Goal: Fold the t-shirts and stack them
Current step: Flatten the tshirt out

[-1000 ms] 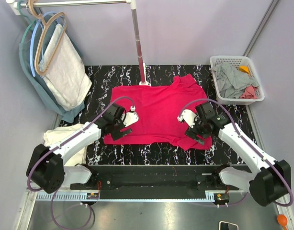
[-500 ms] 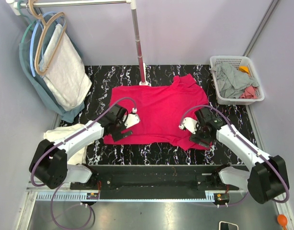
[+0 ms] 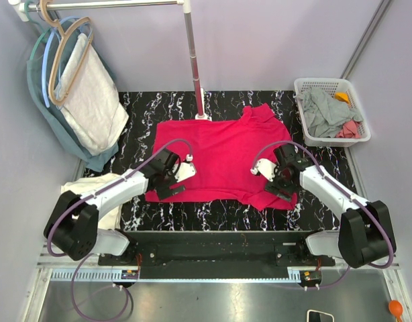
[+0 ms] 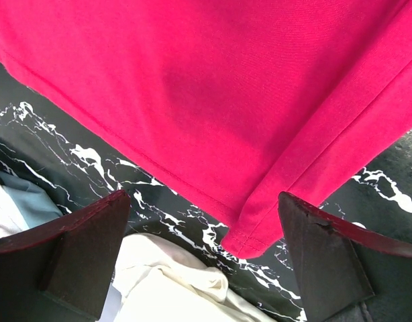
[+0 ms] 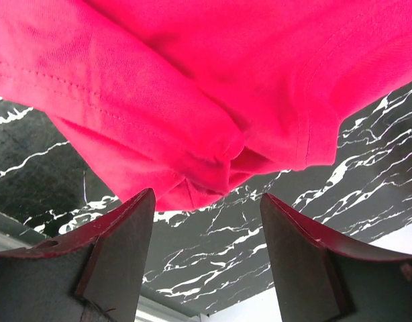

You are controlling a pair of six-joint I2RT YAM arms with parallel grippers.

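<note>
A crimson red t-shirt (image 3: 219, 151) lies spread flat in the middle of the black marble table. My left gripper (image 3: 168, 189) is at its near left corner, open. In the left wrist view that hemmed corner (image 4: 249, 241) sits just beyond the gap of the left gripper (image 4: 206, 258), with nothing gripped. My right gripper (image 3: 278, 189) is at the bunched near right corner, open. That corner (image 5: 192, 181) lies just ahead of the right gripper (image 5: 207, 251), over bare marble. A crumpled cream-white t-shirt (image 3: 92, 194) (image 4: 172, 282) lies at the table's left edge.
A white basket (image 3: 327, 81) at the back right holds grey (image 3: 323, 107) and pink (image 3: 350, 129) garments. A metal pole (image 3: 192, 60) stands behind the red shirt. Hangers at the back left carry a pale cloth (image 3: 95, 104) and a teal garment (image 3: 58, 131).
The right arm has drawn in and its jaws have narrowed a little at the shirt's near right corner. The left gripper has edged slightly toward the near left corner. The shirt has not moved.
</note>
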